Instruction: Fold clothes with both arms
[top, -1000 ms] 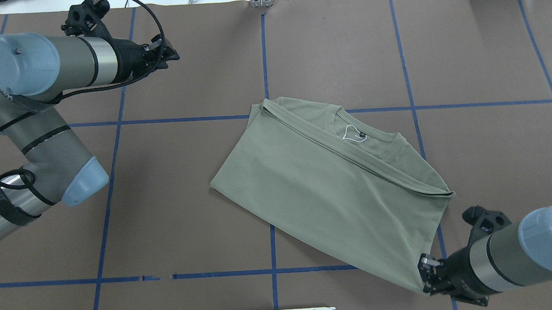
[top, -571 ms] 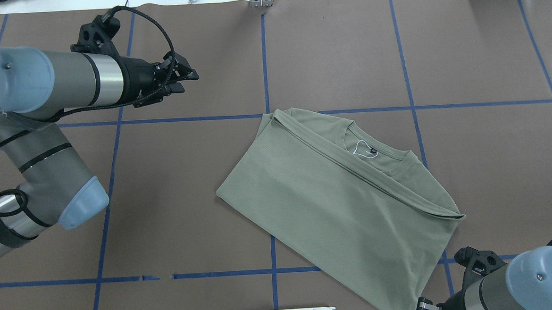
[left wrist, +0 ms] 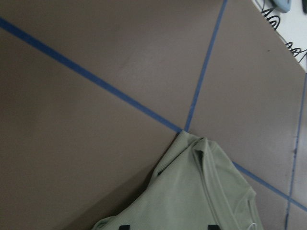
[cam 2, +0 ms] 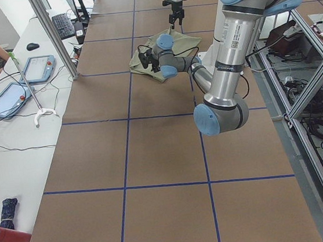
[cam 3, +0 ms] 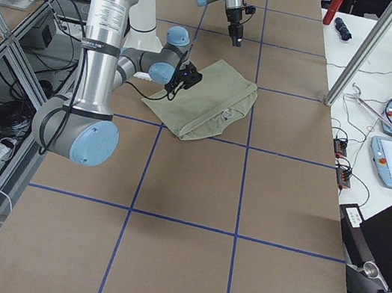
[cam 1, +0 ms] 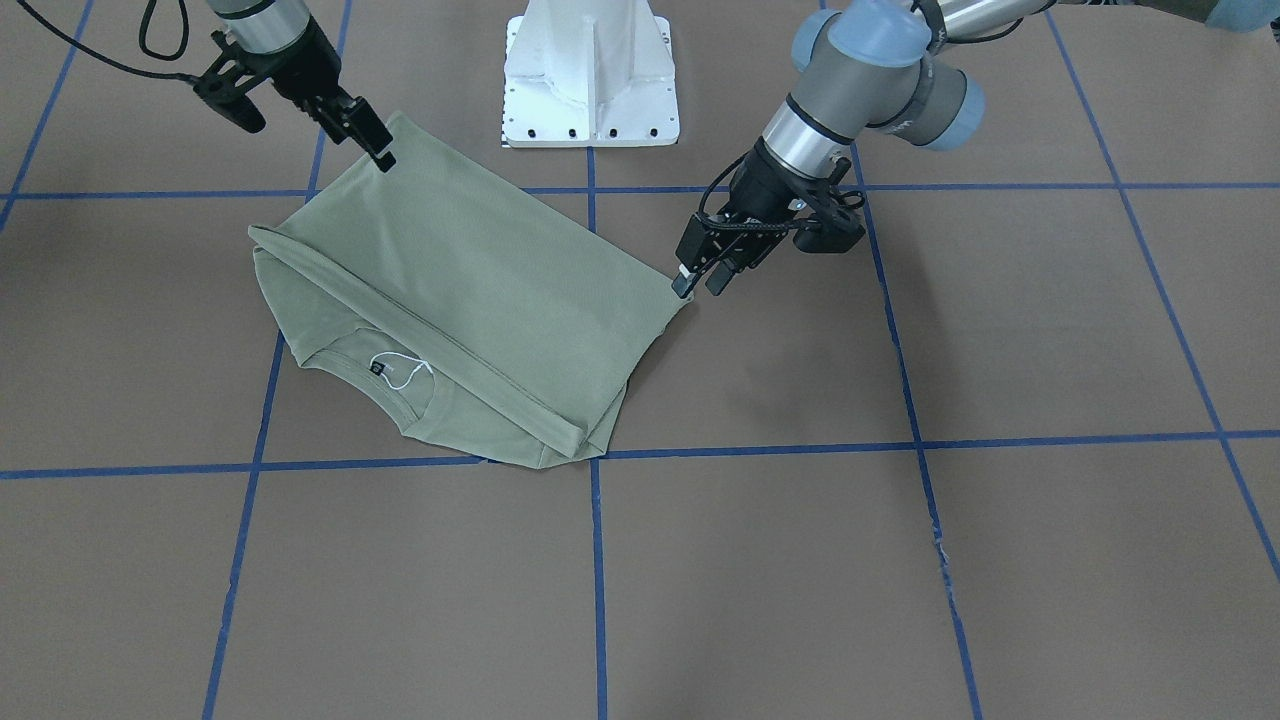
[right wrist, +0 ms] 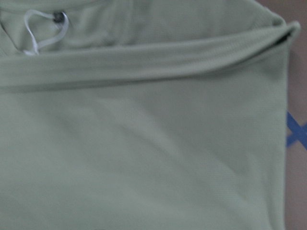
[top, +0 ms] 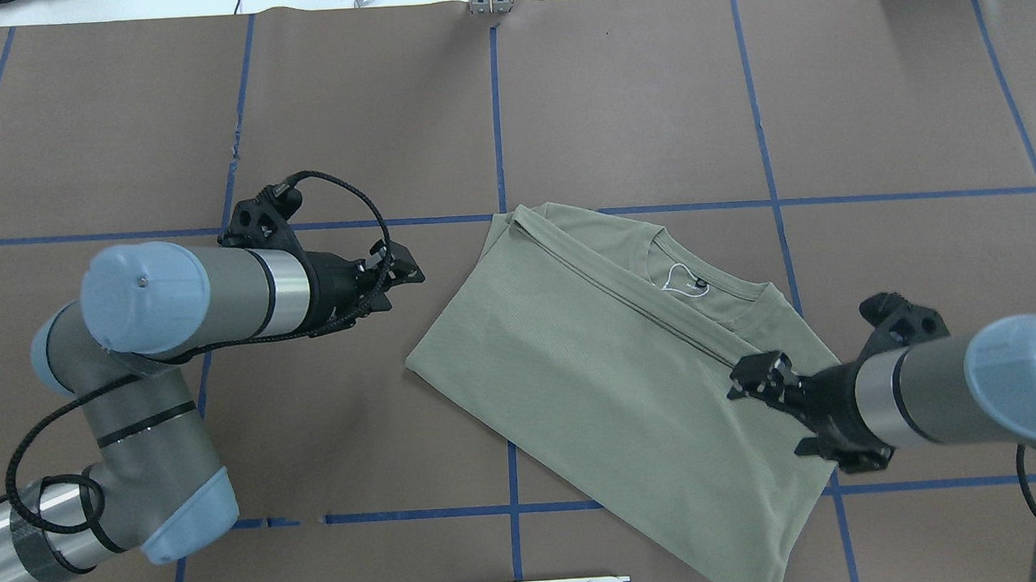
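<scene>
Shirt: folded, flat on the worktop, set diagonally near the centre, across the crossing of blue tape lines. The folded edge runs as a long ridge below the neck. The neck opening faces away from the robot, with a dark label and a white string tag showing in it. One corner reaches toward the white base.

Left gripper: raised, just beside the shirt's left corner. It does not touch. Jaws apart. In the left wrist view both fingertips show at the bottom edge with a gap between them, over the shirt's near edge. Nothing is held.

Right gripper: over the shirt's right side, close to the folded ridge in the overhead view. In the front view it sits at the corner nearest the base. Its wrist view is filled with cloth. I cannot tell how wide the jaws are or whether they grip anything.
</scene>
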`<act>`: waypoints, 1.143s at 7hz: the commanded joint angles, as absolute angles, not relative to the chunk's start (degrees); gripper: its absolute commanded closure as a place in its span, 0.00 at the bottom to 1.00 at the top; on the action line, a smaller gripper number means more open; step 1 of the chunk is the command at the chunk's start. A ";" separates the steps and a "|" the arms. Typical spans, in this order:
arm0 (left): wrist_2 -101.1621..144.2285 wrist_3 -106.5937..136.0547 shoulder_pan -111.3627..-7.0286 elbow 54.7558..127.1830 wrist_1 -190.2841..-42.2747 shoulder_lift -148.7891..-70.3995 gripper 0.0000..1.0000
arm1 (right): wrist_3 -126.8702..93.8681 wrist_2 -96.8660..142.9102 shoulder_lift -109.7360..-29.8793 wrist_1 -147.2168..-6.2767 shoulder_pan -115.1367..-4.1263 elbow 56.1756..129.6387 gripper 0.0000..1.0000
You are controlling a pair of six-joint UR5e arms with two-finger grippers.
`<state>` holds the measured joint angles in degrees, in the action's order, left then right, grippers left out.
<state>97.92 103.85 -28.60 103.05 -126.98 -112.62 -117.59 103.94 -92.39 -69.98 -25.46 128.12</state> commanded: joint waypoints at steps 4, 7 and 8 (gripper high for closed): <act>93.52 104.06 -22.68 98.18 -123.40 -113.12 0.38 | -107.67 103.54 -83.85 -69.61 -35.24 116.63 0.00; 93.43 104.41 -21.89 97.56 -123.49 -113.38 0.39 | -107.67 103.62 -83.76 -69.61 -35.16 116.54 0.00; 93.43 104.41 -21.80 97.21 -123.49 -113.38 0.39 | -107.67 103.54 -83.76 -69.61 -35.16 116.46 0.00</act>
<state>93.46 104.37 -21.97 97.53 -123.45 -113.31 -107.67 103.60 -83.78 -69.61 -35.17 116.53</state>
